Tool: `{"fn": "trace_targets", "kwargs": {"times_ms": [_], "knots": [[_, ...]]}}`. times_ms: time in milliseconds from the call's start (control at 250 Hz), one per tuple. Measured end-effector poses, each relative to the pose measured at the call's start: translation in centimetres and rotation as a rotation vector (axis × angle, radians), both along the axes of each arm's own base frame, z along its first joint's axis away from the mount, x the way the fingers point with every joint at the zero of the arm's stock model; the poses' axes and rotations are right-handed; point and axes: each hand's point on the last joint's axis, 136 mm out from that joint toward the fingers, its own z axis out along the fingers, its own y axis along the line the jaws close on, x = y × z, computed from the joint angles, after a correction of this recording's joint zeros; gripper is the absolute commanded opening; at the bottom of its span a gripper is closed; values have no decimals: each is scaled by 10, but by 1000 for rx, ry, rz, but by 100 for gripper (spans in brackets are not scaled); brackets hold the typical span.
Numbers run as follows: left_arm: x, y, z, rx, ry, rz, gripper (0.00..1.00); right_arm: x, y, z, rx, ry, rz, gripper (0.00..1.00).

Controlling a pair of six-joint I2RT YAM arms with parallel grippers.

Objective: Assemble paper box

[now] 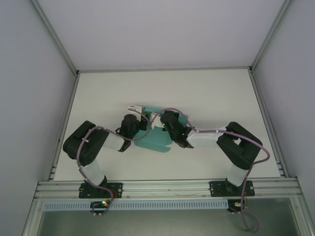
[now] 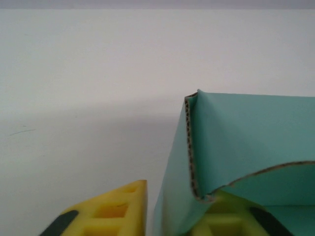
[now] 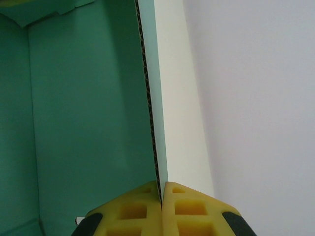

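Teal paper box wall tight between right fingers, corner between narrowly parted left fingers.

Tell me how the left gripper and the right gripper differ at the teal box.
The right gripper is shut, pinching a wall edge of the paper box; the left gripper stands open, card lying across one side only. The wall at the right gripper is straight; at the left gripper it curls. Both have yellow fingers.
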Motion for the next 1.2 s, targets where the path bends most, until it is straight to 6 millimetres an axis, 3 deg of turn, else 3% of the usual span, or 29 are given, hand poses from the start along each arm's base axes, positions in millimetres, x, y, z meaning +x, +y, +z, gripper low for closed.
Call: {"fn": "trace_targets", "kwargs": {"times_ms": [543, 603, 667, 827, 930, 1002, 1162, 1198], "knots": [[10, 4, -7, 11, -29, -62, 42, 0, 4, 0, 7, 22, 7, 0], [11, 1, -7, 6, -31, -69, 28, 0, 3, 0, 8, 24, 5, 0], [11, -3, -7, 2, -39, -96, 0, 0, 4, 0, 11, 27, 11, 0], [10, -7, -5, 14, -58, -115, 0, 0, 7, 0, 18, 33, 25, 0], [11, -5, -5, 27, -66, -103, 0, -1, 9, 0, 27, 39, 30, 28], [14, -1, -5, 33, -75, -83, 0, -5, 11, -6, 40, 67, 42, 55], [13, 1, -5, 47, -96, -71, 0, -20, 10, -15, 82, 151, 65, 69], [12, 0, -5, 51, -100, -73, 0, -25, 10, -10, 112, 170, 77, 84]]}}
